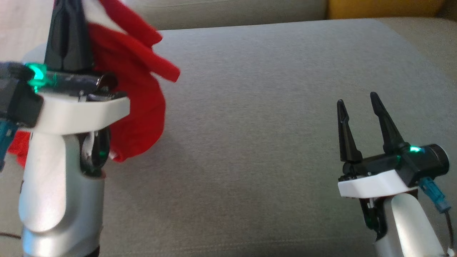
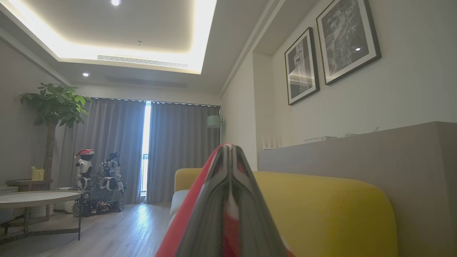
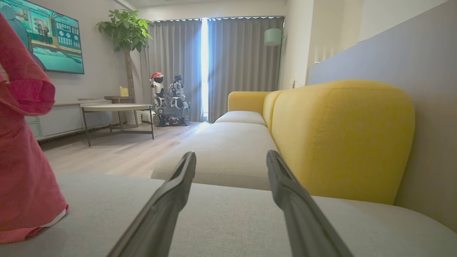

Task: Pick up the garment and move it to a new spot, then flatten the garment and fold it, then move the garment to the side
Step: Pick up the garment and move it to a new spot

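The garment (image 1: pixel 135 89) is red cloth with a white edge. It hangs in a bunch from my left gripper (image 1: pixel 68 7), which is raised at the upper left with its fingers shut on the cloth. The left wrist view has the closed fingertips (image 2: pixel 228 148) with red garment (image 2: pixel 185 214) pinched between and beside them. In the right wrist view the garment (image 3: pixel 21 171) drapes down at the left, its lower hem touching the grey cushion (image 3: pixel 228 221). My right gripper (image 1: pixel 357 100) hovers low over the cushion at the right, open and empty, its fingers (image 3: pixel 178 185) spread wide.
The grey sofa seat (image 1: pixel 267 107) spans the head view, with a yellow backrest (image 3: pixel 339 135) along its far side. Beyond lie a wooden floor (image 3: pixel 117 150), a round coffee table (image 3: pixel 114 107), a potted plant (image 3: pixel 125 32), parked robots (image 3: pixel 167 103) and grey curtains.
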Robot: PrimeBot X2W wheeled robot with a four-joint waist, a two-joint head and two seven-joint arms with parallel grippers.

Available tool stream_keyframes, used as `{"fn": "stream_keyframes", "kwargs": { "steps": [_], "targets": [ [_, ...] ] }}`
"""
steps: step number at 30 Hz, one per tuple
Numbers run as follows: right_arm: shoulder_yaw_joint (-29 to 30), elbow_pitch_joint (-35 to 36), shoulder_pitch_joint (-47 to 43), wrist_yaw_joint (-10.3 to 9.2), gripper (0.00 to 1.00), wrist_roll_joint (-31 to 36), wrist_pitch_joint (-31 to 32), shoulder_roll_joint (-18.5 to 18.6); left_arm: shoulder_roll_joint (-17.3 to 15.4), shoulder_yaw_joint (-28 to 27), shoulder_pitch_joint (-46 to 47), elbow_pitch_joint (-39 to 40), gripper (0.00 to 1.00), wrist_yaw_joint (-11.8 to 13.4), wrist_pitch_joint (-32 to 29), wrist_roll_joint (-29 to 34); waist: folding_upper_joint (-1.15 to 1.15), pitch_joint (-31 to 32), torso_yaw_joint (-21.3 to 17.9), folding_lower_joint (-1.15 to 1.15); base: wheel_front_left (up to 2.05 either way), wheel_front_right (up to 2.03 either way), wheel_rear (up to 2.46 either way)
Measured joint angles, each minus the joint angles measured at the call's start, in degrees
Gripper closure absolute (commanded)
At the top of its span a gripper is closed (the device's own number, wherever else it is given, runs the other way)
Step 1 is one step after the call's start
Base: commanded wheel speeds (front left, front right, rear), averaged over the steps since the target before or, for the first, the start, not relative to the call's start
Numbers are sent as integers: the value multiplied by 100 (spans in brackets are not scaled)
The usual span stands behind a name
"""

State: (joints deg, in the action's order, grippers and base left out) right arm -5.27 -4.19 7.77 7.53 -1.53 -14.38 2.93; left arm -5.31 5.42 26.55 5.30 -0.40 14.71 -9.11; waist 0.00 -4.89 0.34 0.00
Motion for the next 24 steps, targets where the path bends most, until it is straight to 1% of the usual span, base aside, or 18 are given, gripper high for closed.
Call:
{"fn": "stream_keyframes", "kwargs": {
  "steps": [8,13,16,18,21,24],
  "targets": [
    [15,151,190,0,0,-119,0,-1,92,450,538,-69,100,-69,-1,97,0,-144,-620,0,0,0,0],
    [-3,255,275,0,0,-194,-1,-2,211,981,982,-322,100,-205,-7,96,0,-278,-1025,0,0,0,0],
    [0,301,353,0,0,-279,-1,-2,268,1348,1241,-481,100,-220,-5,94,0,-360,-1271,0,0,0,0],
    [-19,352,382,0,0,-331,-1,-3,301,1490,1380,-597,100,-201,-5,88,0,-411,-1431,0,0,0,0],
    [-20,358,392,0,0,-356,-1,-3,312,1584,1544,-839,100,-31,-4,79,0,-485,-1644,0,0,0,0],
    [-19,401,394,0,0,-426,-1,-3,320,1674,1645,-1129,100,42,-4,54,0,-570,-1805,0,0,0,0]
  ]
}}
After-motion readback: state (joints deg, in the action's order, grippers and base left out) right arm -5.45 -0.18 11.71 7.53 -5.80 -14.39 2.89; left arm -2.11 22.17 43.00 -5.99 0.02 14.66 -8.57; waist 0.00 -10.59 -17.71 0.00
